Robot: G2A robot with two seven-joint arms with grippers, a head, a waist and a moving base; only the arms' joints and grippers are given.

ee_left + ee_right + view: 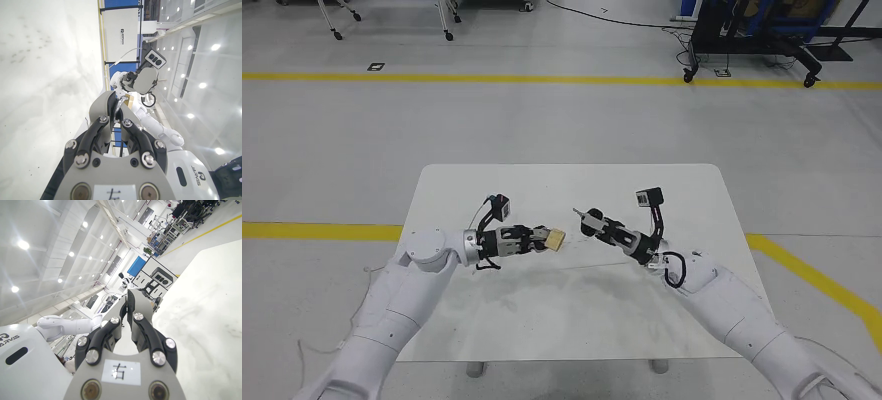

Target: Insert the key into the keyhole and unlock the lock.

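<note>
Above the middle of the white table (572,320), my left gripper (541,238) is shut on a brass padlock (556,239). In the left wrist view its fingers clamp the silver shackle (120,103), and the brass body (130,100) sticks out past the fingertips. A short gap to the right, my right gripper (587,217) faces it, shut on the key (577,211), whose thin tip points toward the lock without touching it. The left wrist view shows the right gripper (146,81) farther off with the key tip (162,80). In the right wrist view my right gripper (128,303) has its pads pressed together.
Both arms hang over the table, whose surface (672,190) carries nothing else. Beyond its far edge, yellow floor lines (542,78) cross the hall, and wheeled stands (752,45) stand well back.
</note>
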